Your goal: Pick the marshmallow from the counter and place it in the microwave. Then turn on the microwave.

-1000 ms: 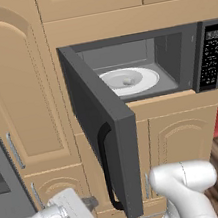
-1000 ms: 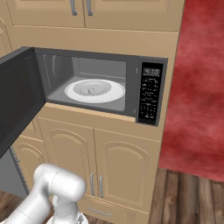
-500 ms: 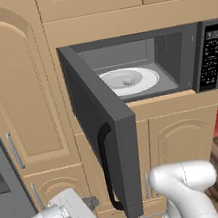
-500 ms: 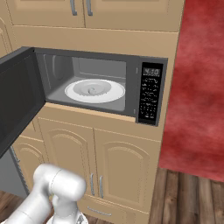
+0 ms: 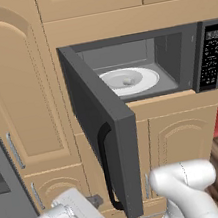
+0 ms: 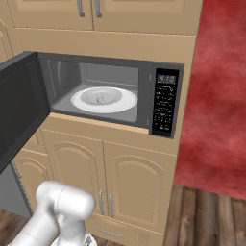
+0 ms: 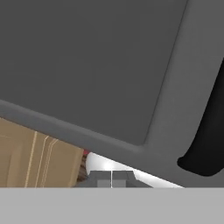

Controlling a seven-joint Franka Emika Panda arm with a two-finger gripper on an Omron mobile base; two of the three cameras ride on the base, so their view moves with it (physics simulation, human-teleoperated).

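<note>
The microwave (image 5: 197,60) stands open, and its dark door (image 5: 110,131) with a black vertical handle (image 5: 108,168) is swung out to the left. On the white plate (image 5: 145,80) inside lies the marshmallow (image 5: 128,80), a tiny off-white lump. My gripper (image 5: 96,201) is low at the left, shut and empty, close to the door's outer face beside the lower part of the handle. In the hand view the shut fingertips (image 7: 111,178) point at the grey door (image 7: 96,65), with the handle (image 7: 208,140) at the right. The button panel (image 6: 165,105) is on the microwave's right. The counter is out of view.
Tan cabinets surround the microwave: a tall door (image 5: 22,96) to its left and lower doors (image 6: 134,182) beneath it. A grey appliance (image 5: 3,190) stands at the far left. A red wall (image 6: 216,96) and wooden floor (image 6: 206,216) lie to the right.
</note>
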